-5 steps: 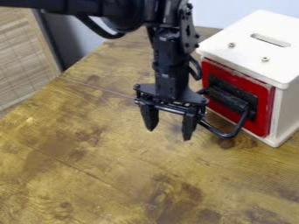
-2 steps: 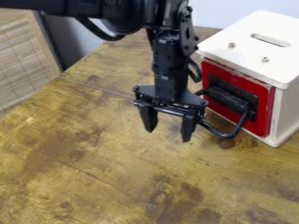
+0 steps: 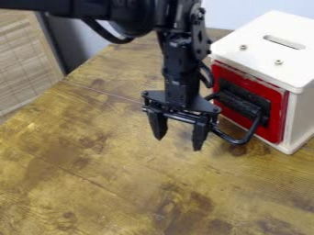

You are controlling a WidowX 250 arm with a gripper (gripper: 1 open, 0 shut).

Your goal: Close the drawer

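The claw (image 3: 179,130) is black; right of it in the view, the drawer (image 3: 245,101) has a red front with a black panel and black handle, in a white box (image 3: 273,55); below the claw, the tabletop (image 3: 105,170) is mottled yellow-brown with darker patches

The drawer (image 3: 247,101) has a red front with a black panel set in it, and a black U-shaped bar handle that reaches out from that panel toward my end effector (image 3: 178,125). It lies just beside my end effector, on the right side of the view, its front facing me at a slant. The red front sits at the opening of its white box, upright, and looks closed or nearly so; I cannot tell which.
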